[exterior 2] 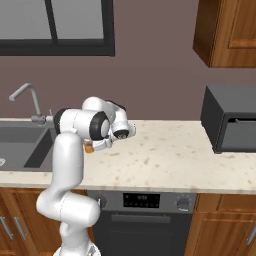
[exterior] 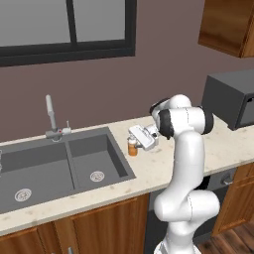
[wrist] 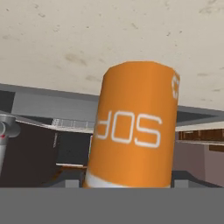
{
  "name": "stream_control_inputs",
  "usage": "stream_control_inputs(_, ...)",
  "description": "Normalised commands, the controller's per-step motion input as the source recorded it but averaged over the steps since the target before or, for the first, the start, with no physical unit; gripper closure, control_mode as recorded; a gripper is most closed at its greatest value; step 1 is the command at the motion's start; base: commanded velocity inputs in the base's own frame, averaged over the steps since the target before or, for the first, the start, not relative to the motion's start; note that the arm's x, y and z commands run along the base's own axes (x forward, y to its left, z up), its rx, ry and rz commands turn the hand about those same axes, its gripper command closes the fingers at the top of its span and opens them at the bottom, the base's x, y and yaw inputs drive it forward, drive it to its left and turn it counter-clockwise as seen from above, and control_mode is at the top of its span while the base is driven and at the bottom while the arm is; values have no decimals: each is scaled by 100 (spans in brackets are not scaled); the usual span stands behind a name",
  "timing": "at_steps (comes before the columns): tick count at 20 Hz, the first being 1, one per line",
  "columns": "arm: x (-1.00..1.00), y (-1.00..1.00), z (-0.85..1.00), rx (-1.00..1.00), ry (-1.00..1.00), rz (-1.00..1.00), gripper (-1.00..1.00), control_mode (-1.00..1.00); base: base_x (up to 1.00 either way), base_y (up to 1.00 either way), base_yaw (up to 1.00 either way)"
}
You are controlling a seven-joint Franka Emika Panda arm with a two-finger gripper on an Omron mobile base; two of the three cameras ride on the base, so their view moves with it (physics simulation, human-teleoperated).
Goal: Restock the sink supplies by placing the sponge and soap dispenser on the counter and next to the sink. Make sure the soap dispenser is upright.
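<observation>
The soap dispenser (exterior: pixel 132 148), a small orange bottle, stands upright on the cream counter (exterior: pixel 155 169) just right of the dark sink (exterior: pixel 106 149). My gripper (exterior: pixel 134 141) comes at it from the right and is shut on the soap dispenser near its pale top. In the right base view the soap dispenser (exterior 2: pixel 89 147) peeks out behind my forearm, with the gripper (exterior 2: pixel 93 144) at it. The hand view is rolled upside down: the soap dispenser (wrist: pixel 135 127) is close up with inverted white lettering and the counter (wrist: pixel 109 35) above it. The sponge is out of view.
A tall grey faucet (exterior: pixel 50 114) rises behind the sink. A dark microwave (exterior: pixel 233 99) sits at the counter's right end under a wooden wall cabinet (exterior: pixel 228 25). An oven front (exterior 2: pixel 140 200) is below the counter (exterior 2: pixel 165 155).
</observation>
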Motion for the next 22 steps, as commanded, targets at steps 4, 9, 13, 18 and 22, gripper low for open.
stream_control_inputs(4, 0, -6, -9, 1, -2, 0, -100, -100, 0, 0, 0)
stream_control_inputs(9, 7, -1, -1, 1, -1, 0, -100, -100, 0, 0, 0)
stream_control_inputs(13, 7, 0, 0, 0, 0, 0, -100, -100, 0, 0, 0)
stream_control_inputs(18, 0, 0, 22, 0, 0, -3, -100, -100, 0, 0, 0)
stream_control_inputs(22, -5, 0, 37, 0, 0, -7, -100, -100, 0, 0, 0)
